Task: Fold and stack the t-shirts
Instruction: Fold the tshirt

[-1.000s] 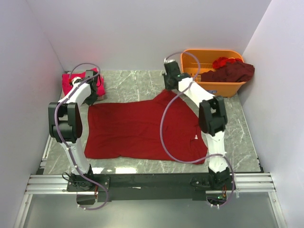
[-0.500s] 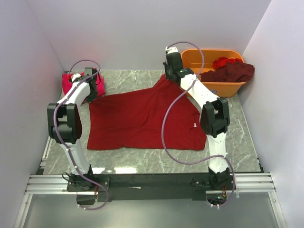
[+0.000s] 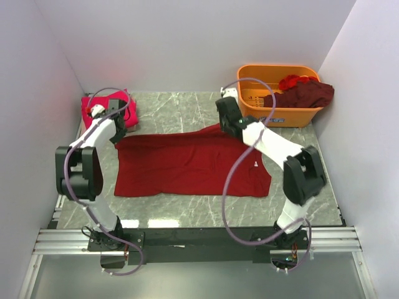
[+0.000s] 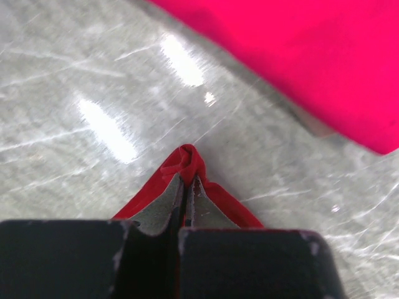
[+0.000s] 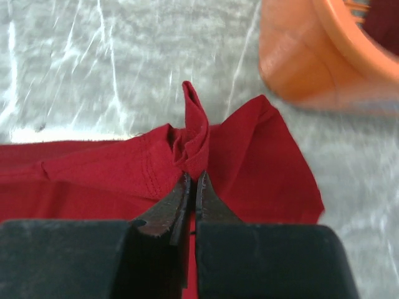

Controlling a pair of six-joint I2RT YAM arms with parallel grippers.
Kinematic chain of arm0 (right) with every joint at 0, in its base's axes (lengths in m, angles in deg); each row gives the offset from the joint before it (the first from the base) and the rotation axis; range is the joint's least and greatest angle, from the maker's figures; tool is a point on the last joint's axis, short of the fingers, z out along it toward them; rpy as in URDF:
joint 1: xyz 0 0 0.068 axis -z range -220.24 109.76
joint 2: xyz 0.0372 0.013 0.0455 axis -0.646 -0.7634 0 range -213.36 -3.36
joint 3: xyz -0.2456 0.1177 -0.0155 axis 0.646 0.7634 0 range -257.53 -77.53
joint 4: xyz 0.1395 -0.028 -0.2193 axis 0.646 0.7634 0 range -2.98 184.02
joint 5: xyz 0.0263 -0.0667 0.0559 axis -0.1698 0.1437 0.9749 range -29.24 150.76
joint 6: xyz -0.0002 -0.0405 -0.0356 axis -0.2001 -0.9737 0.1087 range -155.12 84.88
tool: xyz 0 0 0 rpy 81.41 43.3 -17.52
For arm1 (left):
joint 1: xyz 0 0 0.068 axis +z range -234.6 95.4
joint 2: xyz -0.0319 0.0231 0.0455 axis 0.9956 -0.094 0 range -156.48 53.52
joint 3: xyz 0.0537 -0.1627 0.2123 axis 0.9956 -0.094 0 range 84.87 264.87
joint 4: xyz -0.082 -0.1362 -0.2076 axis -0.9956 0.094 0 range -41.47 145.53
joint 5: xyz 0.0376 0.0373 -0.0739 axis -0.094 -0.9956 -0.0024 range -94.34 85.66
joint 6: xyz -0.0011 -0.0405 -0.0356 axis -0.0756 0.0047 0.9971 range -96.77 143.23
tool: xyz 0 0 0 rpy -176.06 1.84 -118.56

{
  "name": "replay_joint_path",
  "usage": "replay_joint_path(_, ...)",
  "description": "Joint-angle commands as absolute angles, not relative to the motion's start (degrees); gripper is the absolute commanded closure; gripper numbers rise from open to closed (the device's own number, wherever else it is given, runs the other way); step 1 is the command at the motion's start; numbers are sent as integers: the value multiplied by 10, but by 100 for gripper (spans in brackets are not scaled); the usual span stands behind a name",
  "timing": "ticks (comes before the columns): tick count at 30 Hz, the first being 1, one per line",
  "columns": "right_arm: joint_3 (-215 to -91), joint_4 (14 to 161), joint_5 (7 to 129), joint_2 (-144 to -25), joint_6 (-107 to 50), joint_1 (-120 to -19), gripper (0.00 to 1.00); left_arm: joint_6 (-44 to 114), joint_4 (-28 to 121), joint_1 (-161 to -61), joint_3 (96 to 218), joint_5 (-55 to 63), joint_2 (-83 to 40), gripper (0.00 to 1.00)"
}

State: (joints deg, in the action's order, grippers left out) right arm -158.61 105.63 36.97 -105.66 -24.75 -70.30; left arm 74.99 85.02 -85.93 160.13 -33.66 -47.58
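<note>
**Two grippers pinched on one crimson shirt's far edge**

Both of your grippers were closed on the same garment, the dark crimson cotton t-shirt (image 3: 187, 165) that lay spread wide across the grey marble-patterned table (image 3: 181, 109). Your left gripper (image 4: 187, 180) had its fingers pressed together on a small red nub of cloth at the shirt's far left corner, low over the tabletop. Just beyond that corner sat the folded bright pink-magenta t-shirt (image 3: 126, 106), near the grip but apart from it in the wrist view. Your right gripper (image 5: 192, 177) was clamped on a twisted bunch of fabric at the far right of the shirt, with a sleeve-like flap fanning out to the right of the fingers. The small white neck label (image 3: 255, 164) showed near the shirt's right side. The orange plastic basket (image 3: 274, 115) stood at the far right corner, close to your right grip without touching the cloth. A maroon t-shirt (image 3: 302, 94) hung over its rim, and a brighter red one (image 3: 293, 81) lay crumpled behind it.
</note>
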Motion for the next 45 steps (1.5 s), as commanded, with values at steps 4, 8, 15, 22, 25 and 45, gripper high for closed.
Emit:
replay_joint_path(4, -1461, 1021, 252, -915, -172, -759, 100, 758, 793, -859, 1518, -332, -405, 99)
replay_joint_path(8, -1392, 1046, 231, -849, -116, -791, 100, 774, 787, -860, 1486, -334, -382, 99)
replay_joint_path(15, -1290, 1046, 262, -776, -60, -857, 98, 818, 787, -861, 1411, -361, -323, 91)
replay_joint_path(22, -1206, 1107, 401, -740, 50, -923, 49, 876, 887, -862, 1408, -377, -287, 5)
replay_joint_path(25, -1184, 1096, 441, -703, 65, -925, 41, 889, 910, -862, 1416, -366, -248, 1)
replay_joint_path(45, -1510, 1221, 341, -1086, -69, -762, 30, 800, 768, -966, 1475, -213, -412, 0)
